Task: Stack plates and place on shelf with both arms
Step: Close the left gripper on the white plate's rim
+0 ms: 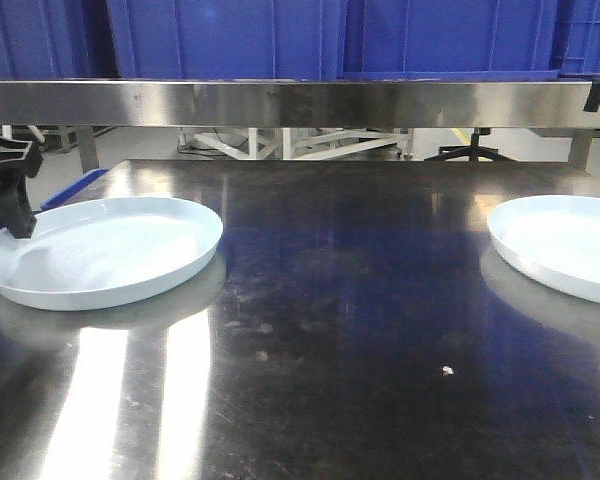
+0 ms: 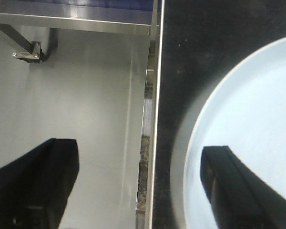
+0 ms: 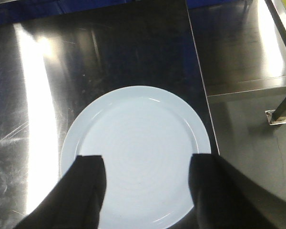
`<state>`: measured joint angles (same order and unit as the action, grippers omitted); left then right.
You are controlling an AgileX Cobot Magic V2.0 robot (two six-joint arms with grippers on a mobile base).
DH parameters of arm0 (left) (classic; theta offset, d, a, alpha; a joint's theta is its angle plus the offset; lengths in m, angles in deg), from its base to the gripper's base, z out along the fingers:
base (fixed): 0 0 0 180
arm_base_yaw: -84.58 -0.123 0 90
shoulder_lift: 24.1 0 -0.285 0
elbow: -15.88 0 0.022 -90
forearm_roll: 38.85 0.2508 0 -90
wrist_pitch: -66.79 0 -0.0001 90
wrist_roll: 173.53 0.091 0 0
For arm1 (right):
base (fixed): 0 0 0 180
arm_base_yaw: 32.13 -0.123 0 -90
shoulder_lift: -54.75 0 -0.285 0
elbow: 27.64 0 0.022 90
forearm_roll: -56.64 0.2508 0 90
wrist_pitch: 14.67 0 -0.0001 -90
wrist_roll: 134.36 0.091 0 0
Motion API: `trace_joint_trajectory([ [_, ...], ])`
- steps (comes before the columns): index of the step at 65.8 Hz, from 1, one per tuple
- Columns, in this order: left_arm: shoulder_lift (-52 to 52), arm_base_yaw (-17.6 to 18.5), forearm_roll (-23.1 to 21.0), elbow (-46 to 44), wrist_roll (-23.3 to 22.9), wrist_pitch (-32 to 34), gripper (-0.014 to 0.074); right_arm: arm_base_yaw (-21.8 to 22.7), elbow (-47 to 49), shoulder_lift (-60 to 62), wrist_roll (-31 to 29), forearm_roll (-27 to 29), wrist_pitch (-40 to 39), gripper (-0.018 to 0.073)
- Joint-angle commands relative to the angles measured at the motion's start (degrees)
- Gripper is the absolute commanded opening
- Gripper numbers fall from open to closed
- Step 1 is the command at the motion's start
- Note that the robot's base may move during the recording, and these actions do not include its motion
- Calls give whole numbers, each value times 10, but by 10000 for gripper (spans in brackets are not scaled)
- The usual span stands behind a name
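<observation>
Now L pincer [image 2: 138, 145] wide open, empty, astride L plate [image 1: 120, 255] rim; R pincer [image 3: 147, 156] likewise over half-cropped R plate [image 1: 565, 245].

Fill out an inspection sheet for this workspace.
Surface: steel table, glossy, scuffed.
Job's things: left plate and right plate, far apart, not stacked.
Clutter: one white speck.
Grippers: left gripper open, one finger over left plate, the other beyond the table edge; right gripper open above right plate.
Cables: nothing seen.
Surroundings: blue crates on steel shelf; chair base behind.
</observation>
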<state>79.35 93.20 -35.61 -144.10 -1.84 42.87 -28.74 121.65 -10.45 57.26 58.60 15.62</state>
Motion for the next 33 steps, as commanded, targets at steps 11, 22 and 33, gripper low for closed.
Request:
trace_joint_trajectory([
  [11, -4, 2, -2, -18, -4, 27, 579, 3, 22, 5, -2, -2, -40, 495],
  [22, 1, 2, -12, -18, -4, 25, 579, 3, 22, 4, -2, -2, -40, 495],
  [33, 1, 2, -13, -18, -4, 28, 579, 3, 22, 3, -2, -2, -40, 495],
])
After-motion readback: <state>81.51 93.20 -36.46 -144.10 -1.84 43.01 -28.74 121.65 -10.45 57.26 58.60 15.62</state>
